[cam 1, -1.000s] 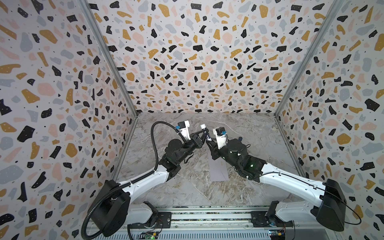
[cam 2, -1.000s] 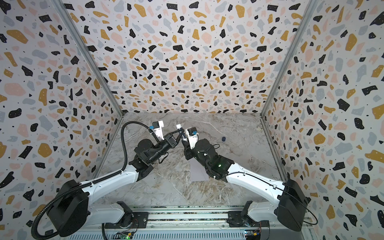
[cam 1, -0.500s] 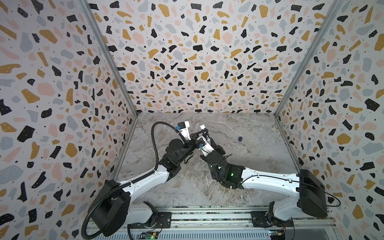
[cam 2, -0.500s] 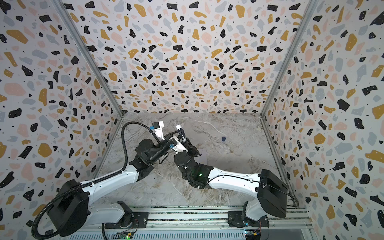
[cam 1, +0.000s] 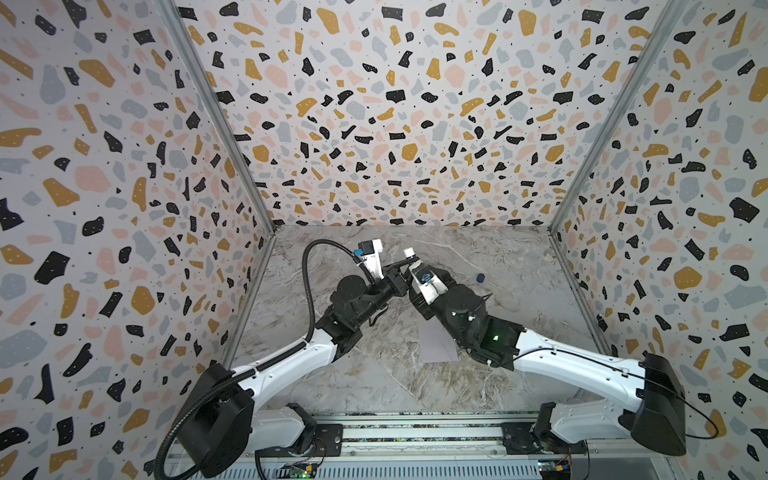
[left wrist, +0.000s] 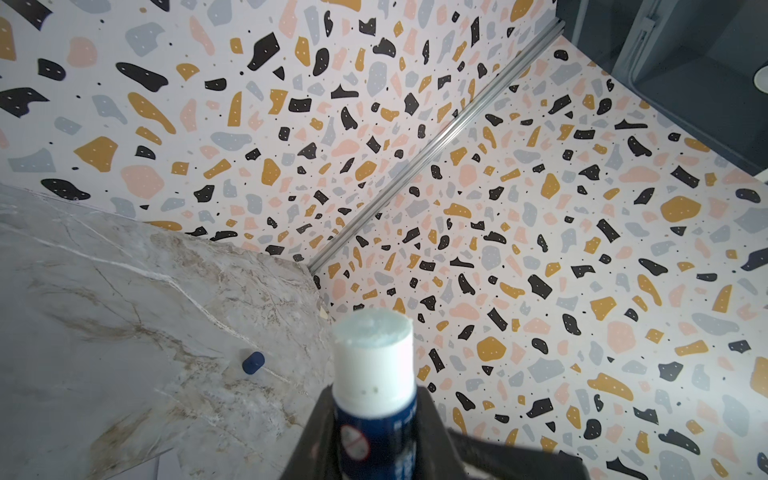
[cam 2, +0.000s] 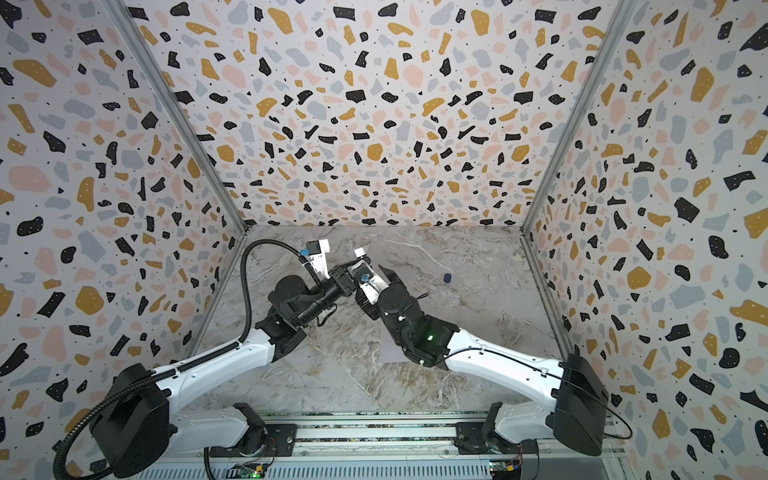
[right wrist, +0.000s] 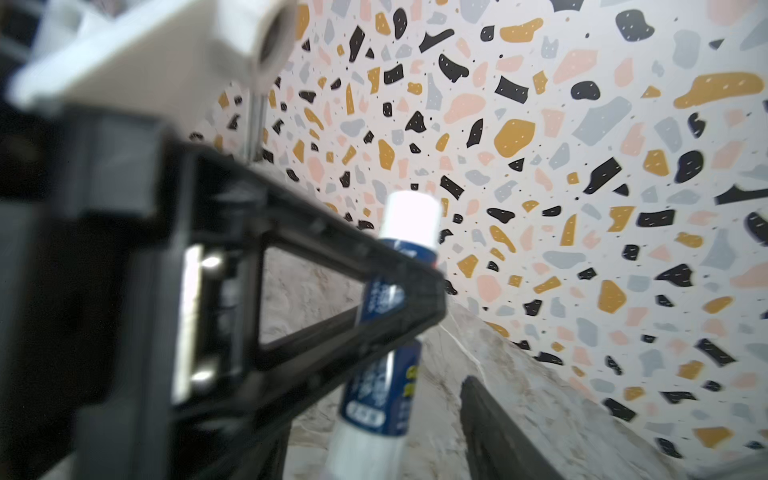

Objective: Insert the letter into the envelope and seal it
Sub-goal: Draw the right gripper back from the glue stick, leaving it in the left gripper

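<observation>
Blue tube [left wrist: 373,365], perhaps glue, left gripper [left wrist: 374,419] narrowly clamping

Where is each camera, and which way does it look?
Top views: side by side, high above the front rail, looking down on the marble table; left arm, right arm, envelope show.
Left wrist: on the left arm, looking past the left end effector, shut on the glue stick, into a wall corner.
Right wrist: on the right arm, looking across at the wall; own finger and left end effector show.
Shared: glue stick in both wrist views; blue cap in left wrist and top views.
</observation>
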